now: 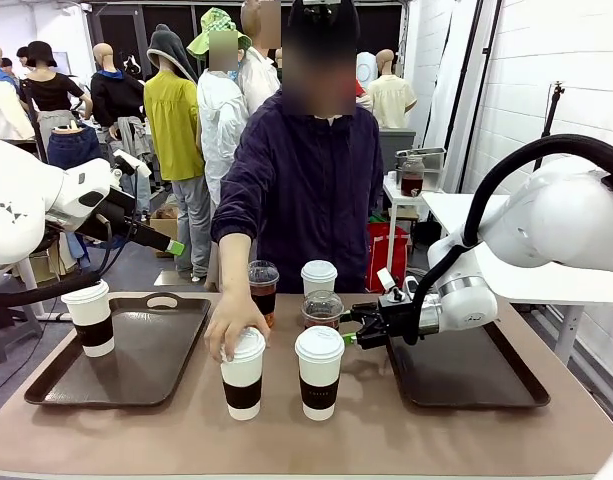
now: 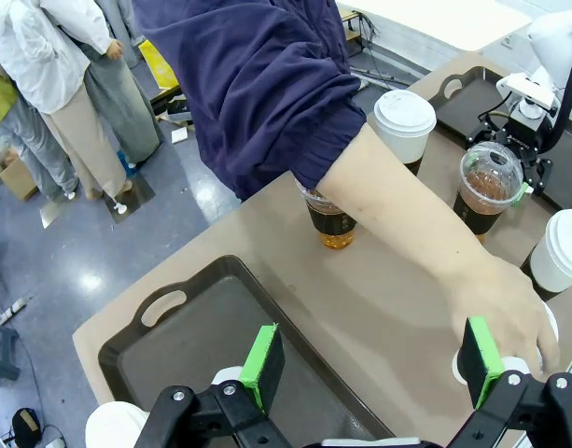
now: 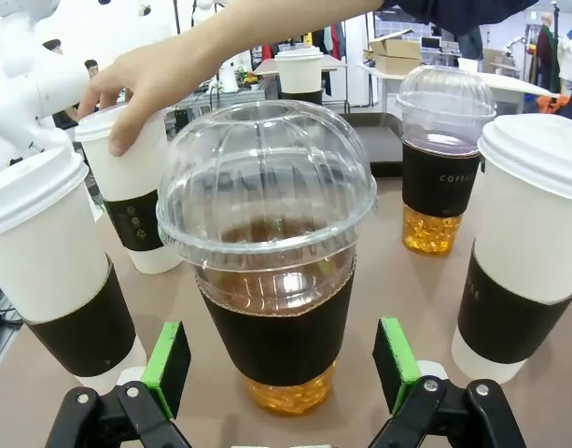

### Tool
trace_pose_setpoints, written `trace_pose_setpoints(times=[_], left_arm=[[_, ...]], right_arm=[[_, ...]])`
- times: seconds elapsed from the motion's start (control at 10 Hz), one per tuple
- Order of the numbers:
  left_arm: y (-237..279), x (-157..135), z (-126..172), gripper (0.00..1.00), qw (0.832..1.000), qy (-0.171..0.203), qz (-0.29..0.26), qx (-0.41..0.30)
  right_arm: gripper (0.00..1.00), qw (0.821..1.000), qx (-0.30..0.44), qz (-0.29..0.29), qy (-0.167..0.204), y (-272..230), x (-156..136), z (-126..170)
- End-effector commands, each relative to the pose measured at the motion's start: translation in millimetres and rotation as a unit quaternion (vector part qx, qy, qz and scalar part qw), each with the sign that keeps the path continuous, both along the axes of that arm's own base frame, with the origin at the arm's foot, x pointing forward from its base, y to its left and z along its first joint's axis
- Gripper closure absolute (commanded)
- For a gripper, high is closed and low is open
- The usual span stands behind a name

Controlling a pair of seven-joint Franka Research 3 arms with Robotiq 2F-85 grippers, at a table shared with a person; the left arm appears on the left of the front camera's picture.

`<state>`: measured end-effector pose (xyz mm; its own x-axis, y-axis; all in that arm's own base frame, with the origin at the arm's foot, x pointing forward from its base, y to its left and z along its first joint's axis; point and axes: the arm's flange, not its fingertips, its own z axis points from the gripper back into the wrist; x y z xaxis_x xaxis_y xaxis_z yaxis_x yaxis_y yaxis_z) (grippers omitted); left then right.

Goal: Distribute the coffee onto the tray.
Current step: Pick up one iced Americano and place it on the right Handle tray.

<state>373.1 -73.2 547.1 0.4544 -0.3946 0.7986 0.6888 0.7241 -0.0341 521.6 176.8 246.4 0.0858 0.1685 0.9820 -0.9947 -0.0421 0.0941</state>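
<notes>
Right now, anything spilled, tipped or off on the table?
Nothing stands out. All six cups stand upright with lids on, no spill on the table. A person's hand rests on one front cup.

A red bag (image 1: 386, 257) sits beside a white side table (image 1: 393, 190) that bears a dark-filled jar (image 1: 412, 176).

In the right wrist view, pale capitals on the dark sleeve (image 3: 441, 179) of the clear dome-lidded cup (image 3: 446, 103) at the back right of the cluster read "COFFE", with the rest lost round the curve. Faint marks on the sleeves of the far white paper cup (image 3: 533, 177) and the near-left paper cup (image 3: 127, 173) cannot be read.
</notes>
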Motion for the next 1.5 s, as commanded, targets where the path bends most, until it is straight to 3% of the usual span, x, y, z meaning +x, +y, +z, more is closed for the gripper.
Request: trace_pose_setpoints(times=[0.0, 1.4], left_arm=[[1, 0, 0, 0.0, 1.0, 0.001, -0.001, -0.004], [1, 0, 0, 0.0, 1.0, 0.001, -0.001, -0.004]], right_arm=[[0.0, 1.0, 0.005, 0.008, 0.002, 7, 2, -3], [0.0, 0.999, 0.024, 0.028, 0.023, 42, 8, -13]])
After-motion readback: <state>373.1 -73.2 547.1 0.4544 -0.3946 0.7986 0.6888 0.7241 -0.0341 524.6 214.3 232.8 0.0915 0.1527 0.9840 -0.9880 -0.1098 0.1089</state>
